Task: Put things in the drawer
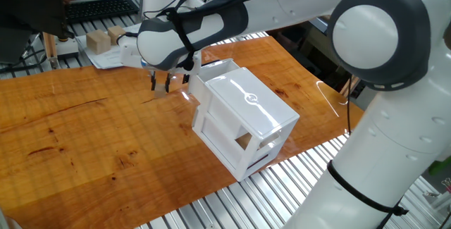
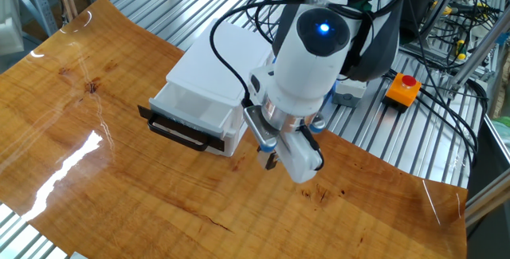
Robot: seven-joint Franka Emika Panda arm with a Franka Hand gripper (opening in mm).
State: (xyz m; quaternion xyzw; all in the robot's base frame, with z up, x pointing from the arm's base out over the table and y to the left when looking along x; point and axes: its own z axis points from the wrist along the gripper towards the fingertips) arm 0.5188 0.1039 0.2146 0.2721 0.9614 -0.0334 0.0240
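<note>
Your glossy white boxy cabinet (image 1: 243, 120) sits on the varnished, knotty wooden table (image 1: 77, 137), a round logo on its smooth top, unreadable. The drawer (image 2: 195, 115) is pulled out, its black bar handle (image 2: 179, 134) facing front. Your gripper (image 1: 161, 84) hangs just beside the drawer, fingers narrowly parted; something small sits between them. It looks like the small cube.

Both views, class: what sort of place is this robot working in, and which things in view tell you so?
Probably a robotics lab or workshop. Clues: the table sits on a ribbed metal bench, a red emergency-stop button lies among bundled cables, and a keyboard sits behind.
</note>
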